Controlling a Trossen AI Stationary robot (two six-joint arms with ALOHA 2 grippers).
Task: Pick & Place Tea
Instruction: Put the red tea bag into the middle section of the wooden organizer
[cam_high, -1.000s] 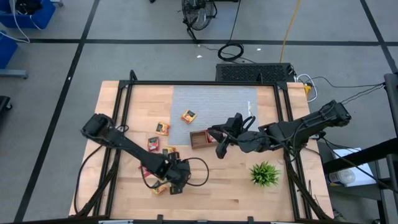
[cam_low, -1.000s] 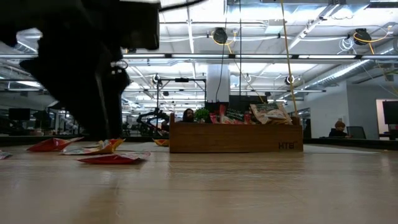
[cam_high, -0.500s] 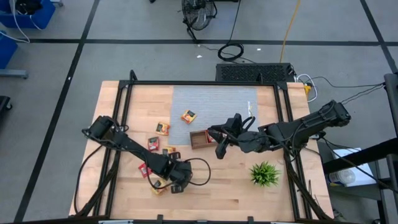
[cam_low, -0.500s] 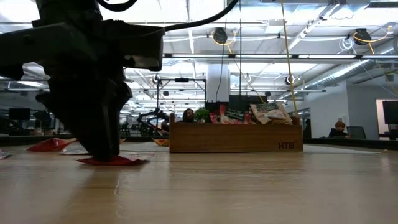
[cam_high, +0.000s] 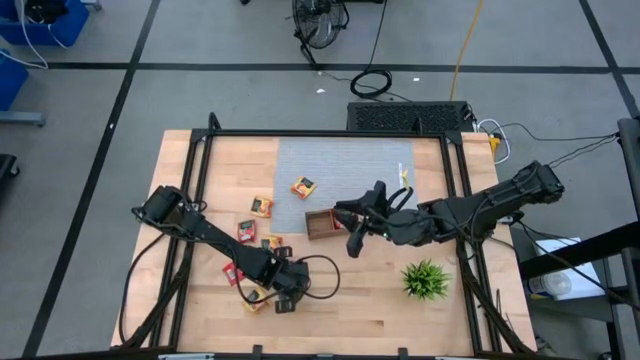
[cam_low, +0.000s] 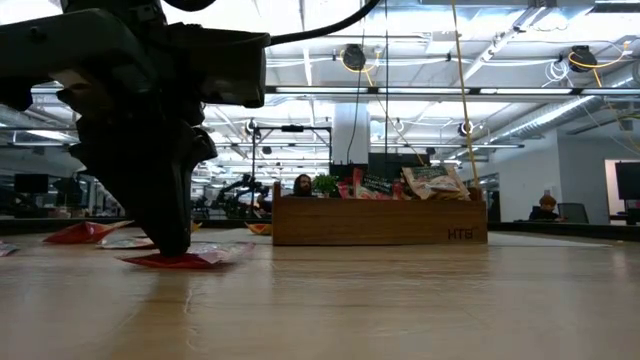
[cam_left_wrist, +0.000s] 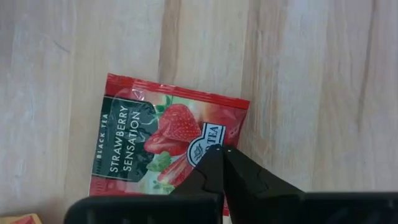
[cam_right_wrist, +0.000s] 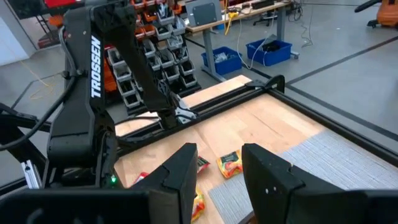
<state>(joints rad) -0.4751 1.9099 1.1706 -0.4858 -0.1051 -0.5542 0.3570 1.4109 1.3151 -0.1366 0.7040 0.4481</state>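
Down near the front of the table (cam_high: 360, 310), the left gripper (cam_left_wrist: 222, 151) stands on a red tea packet (cam_left_wrist: 161, 146). Its two dark fingers are squeezed tight together, with their tips pressing on the packet's edge. The packet has a strawberry picture and lies flat on the wood. From the side, the packet (cam_low: 180, 259) sits right under the big dark gripper (cam_low: 172, 245). From above, the left gripper (cam_high: 282, 300) is just beside a yellow packet (cam_high: 256, 298).

More tea packets lie on the table: one red one (cam_high: 246, 231), another red one (cam_high: 262, 206) and an orange one (cam_high: 303, 186) on the gray mat (cam_high: 345, 165).

The wooden tray (cam_high: 320, 224) sits at the mat's near edge, and more tea packets (cam_low: 430, 182) stick out of the tray (cam_low: 378, 222).

The right gripper (cam_high: 352, 238) hangs just beside the tray with its fingers (cam_right_wrist: 267, 171) a little apart, and I cannot see anything in them.

A spiky green plant (cam_high: 426, 280) stands near the right arm.
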